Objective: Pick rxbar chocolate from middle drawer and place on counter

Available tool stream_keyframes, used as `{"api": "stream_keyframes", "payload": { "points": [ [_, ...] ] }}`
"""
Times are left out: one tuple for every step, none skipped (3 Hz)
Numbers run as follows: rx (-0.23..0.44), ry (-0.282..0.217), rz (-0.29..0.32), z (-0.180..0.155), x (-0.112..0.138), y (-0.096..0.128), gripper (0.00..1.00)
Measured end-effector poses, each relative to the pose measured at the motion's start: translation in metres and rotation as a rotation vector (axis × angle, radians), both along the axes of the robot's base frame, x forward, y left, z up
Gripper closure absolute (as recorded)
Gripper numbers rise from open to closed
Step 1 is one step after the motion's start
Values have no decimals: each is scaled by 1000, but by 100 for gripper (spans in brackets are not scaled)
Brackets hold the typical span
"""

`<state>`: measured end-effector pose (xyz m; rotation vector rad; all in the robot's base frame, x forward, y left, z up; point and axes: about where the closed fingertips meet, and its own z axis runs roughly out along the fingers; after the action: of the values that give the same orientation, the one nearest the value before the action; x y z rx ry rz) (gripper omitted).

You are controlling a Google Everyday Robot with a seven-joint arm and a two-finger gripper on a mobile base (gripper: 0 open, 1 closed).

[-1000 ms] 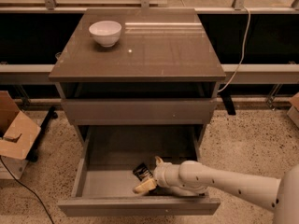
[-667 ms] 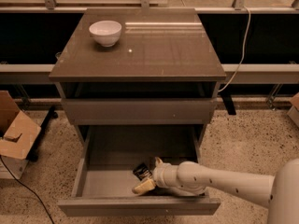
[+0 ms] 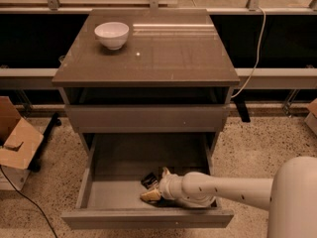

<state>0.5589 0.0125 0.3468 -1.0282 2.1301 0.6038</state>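
Note:
The middle drawer [image 3: 99, 202] is pulled out, its grey inside showing. The rxbar chocolate [image 3: 148, 180], a small black wrapper, lies on the drawer floor near the front middle. My gripper [image 3: 154, 186] reaches into the drawer from the right on a white arm and sits at the bar, its pale fingertips [image 3: 150, 196] touching or just beside it. Part of the bar is hidden by the gripper. The glossy counter [image 3: 163, 48] tops the cabinet.
A white bowl [image 3: 112, 34] stands on the counter's back left. A closed drawer front [image 3: 146, 118] sits above the open drawer. A cardboard box [image 3: 15, 143] lies on the floor at left. A cable [image 3: 255, 58] hangs at right.

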Motion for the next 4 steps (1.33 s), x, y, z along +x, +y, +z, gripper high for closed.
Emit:
{"api": "stream_keyframes", "payload": {
  "points": [
    [0,0,0,1,0,0,58],
    [0,0,0,2,0,0,81],
    [0,0,0,6,0,0,100],
    [0,0,0,7,0,0,100]
  ]
}}
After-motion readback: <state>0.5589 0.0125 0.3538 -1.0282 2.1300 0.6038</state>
